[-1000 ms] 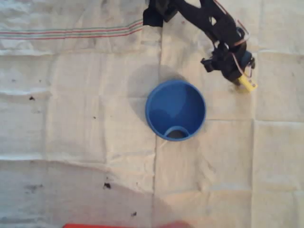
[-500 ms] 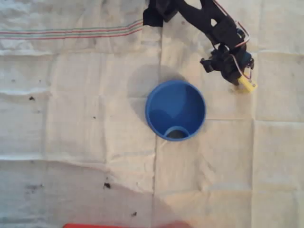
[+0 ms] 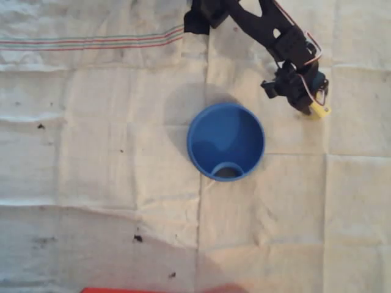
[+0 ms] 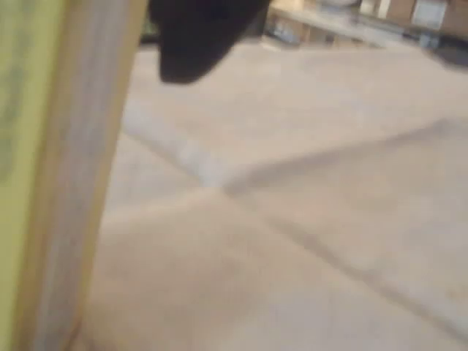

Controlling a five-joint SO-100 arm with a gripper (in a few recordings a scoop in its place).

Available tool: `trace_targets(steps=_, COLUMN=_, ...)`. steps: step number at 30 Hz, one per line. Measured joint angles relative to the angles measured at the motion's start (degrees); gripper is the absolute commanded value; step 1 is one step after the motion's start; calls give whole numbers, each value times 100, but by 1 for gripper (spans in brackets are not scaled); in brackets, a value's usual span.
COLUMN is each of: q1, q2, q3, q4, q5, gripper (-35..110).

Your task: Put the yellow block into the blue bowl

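Yellow block (image 3: 319, 110) sits at the tip of your gripper (image 3: 313, 105), up near the cloth's top right corner in the overhead view — the jaws are still closing around it, with its free end poking out toward the lower right. You can't tell from that view whether the block touches the cloth or hangs just above it.

Your blue bowl (image 3: 225, 141) stands near the middle of the cloth (image 3: 91, 152), mouth up, holding nothing but the small arch-shaped feature (image 3: 226, 168) at its lower inside wall. The block is outside the bowl, off its upper right rim and apart from it.

Your wrist view gives what the overhead cannot — the block (image 4: 44, 175) up close as a tall yellow band down the left edge, a dark finger (image 4: 197, 36) at the top, and creased cloth (image 4: 307, 219) running off behind, all blurred.

Open cloth lies between gripper and bowl. You have wide bare fabric left of and below the bowl, a striped band (image 3: 91, 43) toward the top left, and a red strip (image 3: 122, 290) at the bottom edge.
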Motion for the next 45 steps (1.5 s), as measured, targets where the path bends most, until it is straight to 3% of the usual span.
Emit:
trace_targets(steps=6, q1=-18, q2=0, q3=0, q4=0, q5=35, gripper=-1)
trace_targets(steps=19, q1=105, q2=826, q3=-308, q4=123, q5=1160, gripper=0)
trace_targets(steps=38, q1=3252, q2=1169, q3=-993, q4=1626, q5=1169, gripper=0)
trace_targets(steps=45, q1=3788, q2=1178, q3=-993, q4=2065, q5=1169, gripper=0)
